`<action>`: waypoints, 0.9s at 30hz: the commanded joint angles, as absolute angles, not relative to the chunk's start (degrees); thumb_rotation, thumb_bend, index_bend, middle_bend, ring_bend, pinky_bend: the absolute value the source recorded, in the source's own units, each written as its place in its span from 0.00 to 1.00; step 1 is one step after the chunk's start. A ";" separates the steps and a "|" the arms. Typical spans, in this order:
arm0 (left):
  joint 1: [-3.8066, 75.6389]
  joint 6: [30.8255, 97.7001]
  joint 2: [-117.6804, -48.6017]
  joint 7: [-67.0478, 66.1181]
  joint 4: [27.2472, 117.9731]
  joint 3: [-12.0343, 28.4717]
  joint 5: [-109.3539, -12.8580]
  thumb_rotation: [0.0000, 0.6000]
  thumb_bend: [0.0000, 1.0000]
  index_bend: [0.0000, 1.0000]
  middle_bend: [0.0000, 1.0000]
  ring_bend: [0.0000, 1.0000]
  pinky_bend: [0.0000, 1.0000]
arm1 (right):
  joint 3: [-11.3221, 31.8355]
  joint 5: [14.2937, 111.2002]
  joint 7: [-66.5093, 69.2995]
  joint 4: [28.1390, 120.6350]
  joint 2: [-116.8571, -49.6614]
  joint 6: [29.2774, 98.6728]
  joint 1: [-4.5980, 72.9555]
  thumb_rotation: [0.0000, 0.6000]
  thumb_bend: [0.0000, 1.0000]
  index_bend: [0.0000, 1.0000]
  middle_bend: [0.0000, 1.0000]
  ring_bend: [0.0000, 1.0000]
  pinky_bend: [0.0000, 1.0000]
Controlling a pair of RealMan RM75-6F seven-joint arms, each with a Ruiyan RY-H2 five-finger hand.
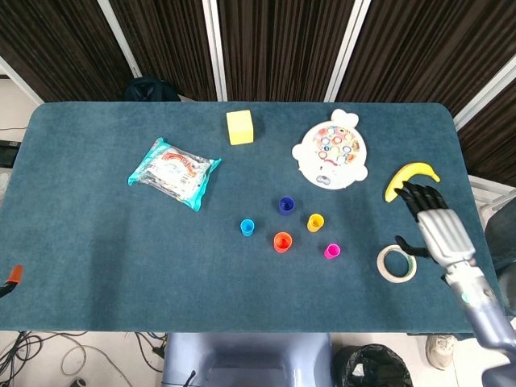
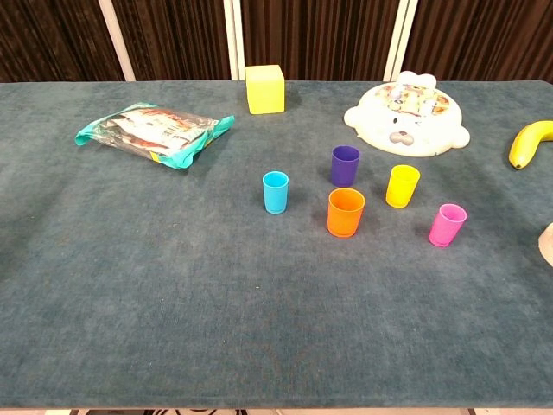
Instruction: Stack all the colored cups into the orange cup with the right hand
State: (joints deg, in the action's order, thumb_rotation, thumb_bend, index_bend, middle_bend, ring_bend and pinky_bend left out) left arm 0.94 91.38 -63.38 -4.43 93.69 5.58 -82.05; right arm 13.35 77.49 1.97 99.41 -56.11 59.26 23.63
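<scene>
The right hand (image 1: 435,222) hovers empty with fingers spread between the banana (image 1: 411,178) and tape roll (image 1: 397,264); the orange cup (image 1: 282,242) stands apart on the counter (image 1: 97,242).

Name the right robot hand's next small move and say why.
Probably reach left toward the white game plate beyond the cups. The right robot hand hangs open over the table's right side between the banana and the tape roll, holding nothing. All cups stand apart, none yet in the orange cup, and the pink one looks nearest the hand.
</scene>
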 commanded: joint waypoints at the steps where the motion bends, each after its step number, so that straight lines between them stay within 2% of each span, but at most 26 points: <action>1: 0.98 91.20 -63.35 -4.49 93.68 5.57 -81.94 1.00 0.27 0.01 0.03 0.00 0.00 | 17.13 70.24 -2.40 103.23 -55.06 51.18 30.66 1.00 0.41 0.09 0.01 0.02 0.00; 5: 0.94 91.22 -63.31 -4.27 93.78 5.70 -81.75 1.00 0.27 0.01 0.03 0.00 0.00 | 19.02 61.55 -8.08 103.30 -57.70 46.41 36.91 1.00 0.41 0.09 0.01 0.02 0.00; 8: 0.91 91.13 -63.26 -4.01 93.79 5.80 -81.46 1.00 0.27 0.01 0.03 0.00 0.00 | 19.31 56.96 -11.94 102.49 -60.23 45.80 40.06 1.00 0.41 0.11 0.01 0.02 0.00; 10: 0.90 91.02 -63.21 -3.73 93.72 5.89 -81.20 1.00 0.27 0.01 0.03 0.00 0.00 | 19.61 52.23 -15.13 101.46 -63.26 46.22 42.97 1.00 0.41 0.14 0.01 0.02 0.00; 16: 0.89 90.89 -63.19 -3.24 93.72 6.02 -80.95 1.00 0.27 0.01 0.03 0.00 0.00 | 19.52 42.20 -21.79 98.99 -69.72 49.01 48.70 1.00 0.41 0.18 0.01 0.02 0.00; 27: 0.95 90.66 -63.31 -2.75 93.59 6.21 -80.59 1.00 0.27 0.01 0.03 0.00 0.00 | 17.59 31.47 -30.15 95.05 -78.62 54.03 55.23 1.00 0.41 0.20 0.01 0.02 0.00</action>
State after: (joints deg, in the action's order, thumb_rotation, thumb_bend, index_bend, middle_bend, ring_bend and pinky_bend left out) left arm 0.95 90.66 -63.31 -2.77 93.59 6.21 -80.59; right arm 18.02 32.61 -29.08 96.17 -77.24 52.97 54.24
